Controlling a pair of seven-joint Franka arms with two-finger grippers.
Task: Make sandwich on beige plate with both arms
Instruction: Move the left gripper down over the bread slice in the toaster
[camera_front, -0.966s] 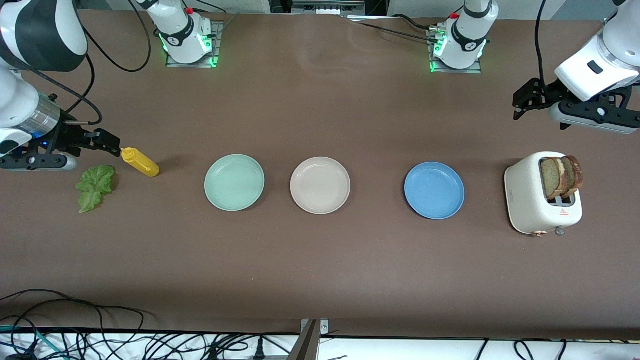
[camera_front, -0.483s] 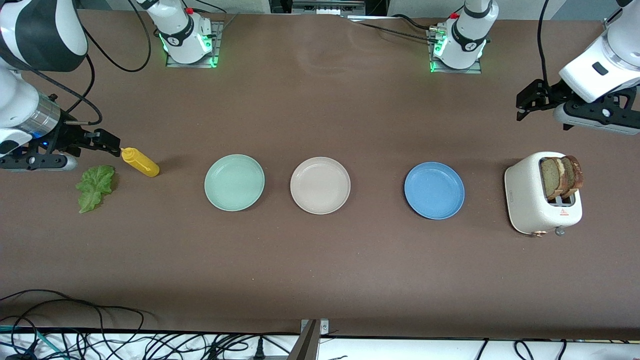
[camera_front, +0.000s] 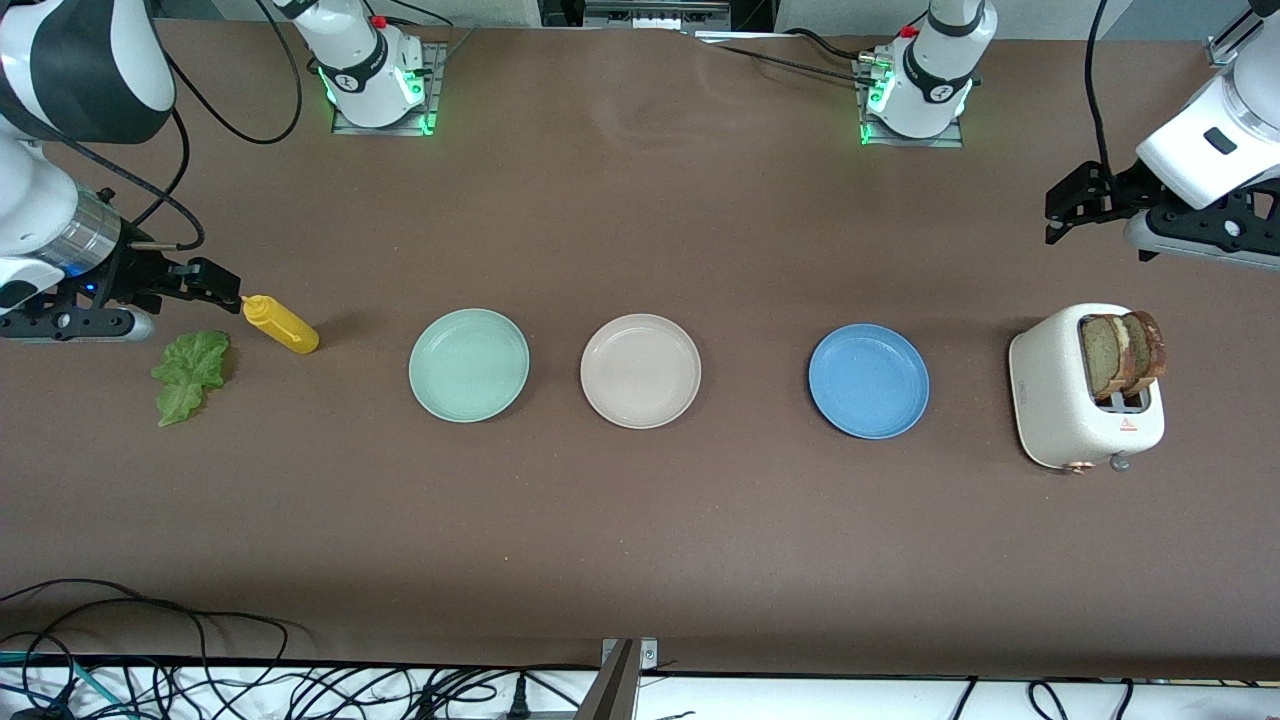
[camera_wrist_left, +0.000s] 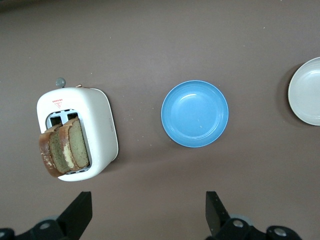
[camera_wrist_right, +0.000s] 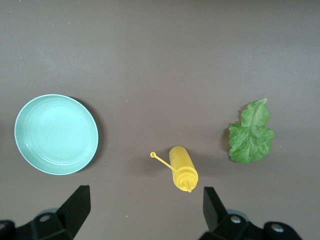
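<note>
The beige plate (camera_front: 640, 371) lies empty mid-table between a mint-green plate and a blue plate; its edge shows in the left wrist view (camera_wrist_left: 307, 97). Tan-brown bread slices (camera_front: 1123, 352) stand upright in the white toaster (camera_front: 1050, 400), also in the left wrist view (camera_wrist_left: 64, 149). The green lettuce leaf (camera_front: 190, 375) lies flat at the right arm's end and shows in the right wrist view (camera_wrist_right: 251, 134). My left gripper (camera_front: 1065, 205) is open and empty, up over bare table beside the toaster (camera_wrist_left: 148, 200). My right gripper (camera_front: 215, 283) is open and empty by the mustard bottle's tip (camera_wrist_right: 145, 192).
A yellow mustard bottle (camera_front: 282, 325) stands upright beside the lettuce (camera_wrist_right: 183, 174). The mint-green plate (camera_front: 468, 365) and the blue plate (camera_front: 868, 380) flank the beige one. Cables hang along the table edge nearest the front camera.
My left gripper has drifted a little toward its end of the table, away from the plates. The right arm and the objects have not moved.
</note>
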